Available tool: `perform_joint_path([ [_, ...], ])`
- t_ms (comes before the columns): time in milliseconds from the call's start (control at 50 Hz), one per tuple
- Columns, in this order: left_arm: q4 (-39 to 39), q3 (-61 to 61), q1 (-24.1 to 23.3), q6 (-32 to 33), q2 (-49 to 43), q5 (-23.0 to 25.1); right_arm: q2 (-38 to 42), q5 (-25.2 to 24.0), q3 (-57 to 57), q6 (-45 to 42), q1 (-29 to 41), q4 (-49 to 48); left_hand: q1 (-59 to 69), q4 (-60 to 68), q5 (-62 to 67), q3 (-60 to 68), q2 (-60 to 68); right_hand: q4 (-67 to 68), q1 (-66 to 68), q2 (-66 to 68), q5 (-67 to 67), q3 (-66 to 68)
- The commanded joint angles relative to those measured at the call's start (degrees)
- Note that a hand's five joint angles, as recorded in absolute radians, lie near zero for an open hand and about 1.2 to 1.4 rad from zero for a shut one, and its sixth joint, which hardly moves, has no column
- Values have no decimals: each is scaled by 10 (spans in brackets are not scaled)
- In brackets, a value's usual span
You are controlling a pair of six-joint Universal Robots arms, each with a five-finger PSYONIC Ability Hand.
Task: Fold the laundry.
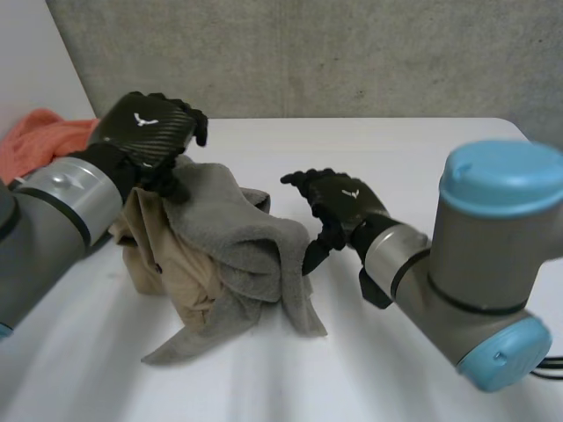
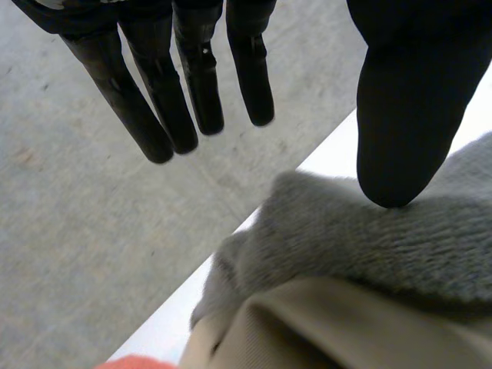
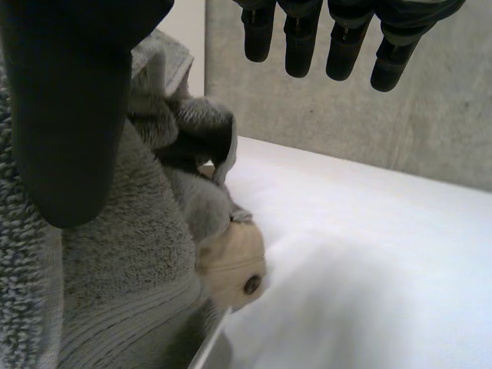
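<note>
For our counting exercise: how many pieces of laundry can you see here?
3: a grey towel draped over a tan garment on the table, an orange cloth at its far-left edge. Others may hide underneath.

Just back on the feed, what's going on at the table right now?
Both hands are at a crumpled heap on the white table: a grey towel draped over a tan cloth. The left hand is moving at the top, thumb on the towel, fingers straight. The right hand is beside the towel, open too. Nothing is folded yet. An orange cloth lies apart.
</note>
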Motion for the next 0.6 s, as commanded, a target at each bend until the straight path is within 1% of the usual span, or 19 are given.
perform_joint_path([
  [20,-47,10,77,-35,16,9,0,3,-110,-87,24,104,-79,-82,-79,-84,-84,-14,-20,-17,-26,-14],
  [40,-51,8,88,-40,16,13,3,3,-121,-95,29,113,-87,-90,-87,-92,-92,-14,-20,-17,-26,-14],
  [60,-58,6,111,-49,16,23,13,3,-142,-110,36,127,-92,-95,-92,-97,-97,-14,-20,-17,-26,-14],
  [120,-62,-3,146,-62,14,45,29,7,-167,-133,46,148,-99,-102,-99,-104,-104,-14,-20,-17,-26,-14],
  [140,-63,-11,169,-70,12,65,40,10,-180,-144,57,157,-106,-109,-106,-111,-111,-14,-20,-17,-26,-14],
  [200,-60,-23,193,-75,1,100,58,13,-191,-156,72,160,-119,-122,-119,-124,-124,-14,-20,-17,-26,-14],
  [220,-58,-25,204,-75,-18,123,75,17,-194,-161,80,157,-121,-124,-121,-126,-126,-14,-20,-17,-26,-14],
  [280,-58,-20,213,-73,-56,155,101,27,-195,-162,88,146,-121,-124,-121,-126,-126,-14,-20,-17,-26,-14],
  [300,-58,-12,215,-74,-83,174,121,36,-197,-162,91,133,-121,-124,-121,-126,-126,-14,-20,-17,-26,-14],
  [360,-59,4,212,-74,-126,194,149,46,-198,-159,94,108,-121,-124,-121,-126,-126,-14,-20,-17,-26,-14],
  [400,-62,27,203,-70,-171,206,170,50,-196,-157,94,83,-89,-92,-89,-94,-94,-14,-20,-17,-26,-14],
  [420,-65,35,199,-70,-186,206,174,50,-196,-155,94,76,-59,-62,-59,-64,-64,23,17,20,11,22],
  [440,-76,53,191,-69,-214,204,179,52,-196,-153,92,64,15,11,14,10,9,165,158,161,153,164],
  [480,-91,68,187,-68,-240,198,179,52,-195,-149,88,53,85,82,85,81,80,392,386,389,380,392],
  [500,-103,75,184,-68,-250,195,178,52,-194,-148,86,49,156,153,156,151,151,485,479,482,473,484],
  [520,-121,90,183,-62,-267,191,171,52,-193,-141,80,42,271,268,271,267,266,684,678,681,672,684],
  [560,-139,104,182,-60,-274,190,157,53,-187,-134,69,36,448,445,448,443,443,686,680,683,674,686],
  [580,-147,111,180,-57,-276,187,144,54,-182,-130,61,32,477,474,477,473,472,686,680,683,674,686],
  [600,-160,126,180,-58,-278,185,115,54,-169,-123,44,23,478,475,478,473,473,686,680,683,674,686],
])
